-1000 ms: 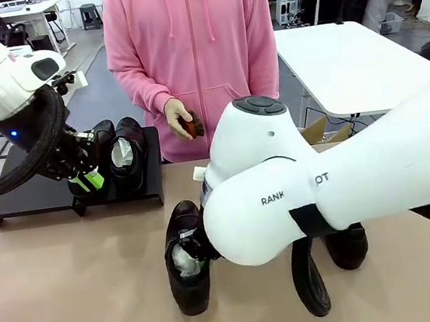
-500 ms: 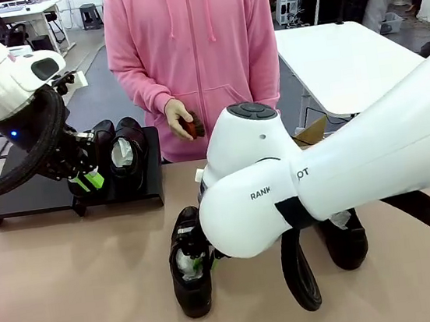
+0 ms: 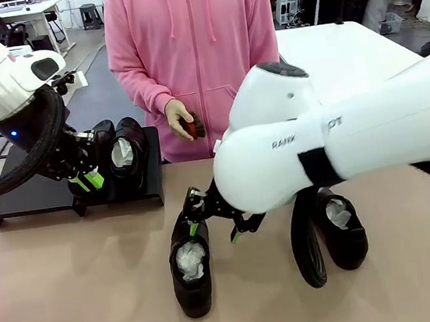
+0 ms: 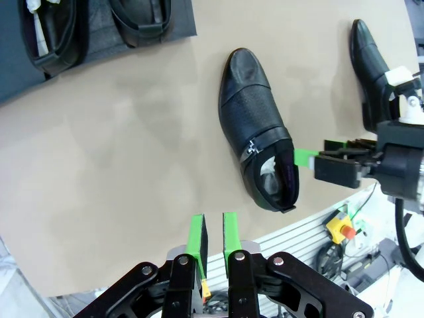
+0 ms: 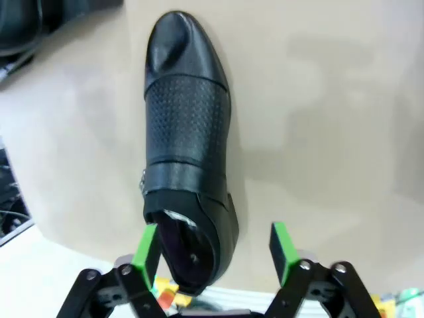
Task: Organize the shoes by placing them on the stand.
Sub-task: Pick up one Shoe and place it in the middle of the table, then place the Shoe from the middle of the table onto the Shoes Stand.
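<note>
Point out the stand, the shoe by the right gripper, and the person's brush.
Low black rectangular stand (image 3: 31, 201), front view, bare top.
Glossy black leather shoe (image 3: 193, 299), front view, toe.
Small brown brush (image 3: 193, 126), front view, brush body.

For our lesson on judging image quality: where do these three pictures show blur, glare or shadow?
Front view: the lettering on the white right arm is smeared by blur, the rest sharp. Right wrist view: a soft highlight on the toe of the glossy black leather shoe, and the picture is slightly soft. Left wrist view: sharp, with diffuse shadows on the tan tabletop.
</note>
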Controlling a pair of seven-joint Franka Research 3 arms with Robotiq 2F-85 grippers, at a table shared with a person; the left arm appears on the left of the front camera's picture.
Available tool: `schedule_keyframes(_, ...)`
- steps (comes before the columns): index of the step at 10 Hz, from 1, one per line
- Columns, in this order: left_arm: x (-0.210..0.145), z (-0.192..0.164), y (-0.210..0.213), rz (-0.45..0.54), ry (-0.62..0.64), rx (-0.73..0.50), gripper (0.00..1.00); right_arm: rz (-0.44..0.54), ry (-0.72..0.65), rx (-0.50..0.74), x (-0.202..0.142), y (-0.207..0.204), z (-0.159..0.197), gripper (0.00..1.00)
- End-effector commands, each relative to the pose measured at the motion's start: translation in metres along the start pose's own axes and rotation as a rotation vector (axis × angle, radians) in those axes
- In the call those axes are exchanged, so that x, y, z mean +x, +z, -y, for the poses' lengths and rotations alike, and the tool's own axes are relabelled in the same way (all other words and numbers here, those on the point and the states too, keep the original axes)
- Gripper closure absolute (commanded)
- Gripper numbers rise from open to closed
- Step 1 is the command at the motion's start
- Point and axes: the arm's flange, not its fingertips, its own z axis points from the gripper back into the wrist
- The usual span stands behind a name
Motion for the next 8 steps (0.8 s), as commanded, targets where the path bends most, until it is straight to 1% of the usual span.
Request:
schedule_keyframes(1, -0.001, 0.000, 0.000, 0.011, -0.004, -0.018, 0.82, -0.086, 0.067, -0.036, -0.002, 0.023, 0.032, 0.00)
schedule_keyframes(2, 0.000, 0.000, 0.000, 0.000, 0.000, 0.000, 0.82, 0.000, 0.000, 0.000, 0.000, 0.000, 0.000, 0.00)
schedule_keyframes(3, -0.001, 0.000, 0.000, 0.013, -0.020, -0.003, 0.65, 0.000, 0.000, 0.000, 0.000, 0.000, 0.000, 0.00)
schedule_keyframes(4, -0.002, 0.000, -0.001, 0.027, -0.026, 0.001, 0.46, 0.000, 0.000, 0.000, 0.000, 0.000, 0.000, 0.00)
schedule_keyframes(6, -0.001, 0.005, -0.004, 0.022, -0.033, 0.027, 0.08, 0.000, 0.000, 0.000, 0.000, 0.000, 0.000, 0.00)
schedule_keyframes(7, -0.002, 0.007, -0.004, 0.027, -0.027, 0.034, 0.00, 0.000, 0.000, 0.000, 0.000, 0.000, 0.000, 0.00)
schedule_keyframes(8, -0.002, 0.009, -0.004, 0.031, -0.016, 0.042, 0.00, 0.000, 0.000, 0.000, 0.000, 0.000, 0.000, 0.00)
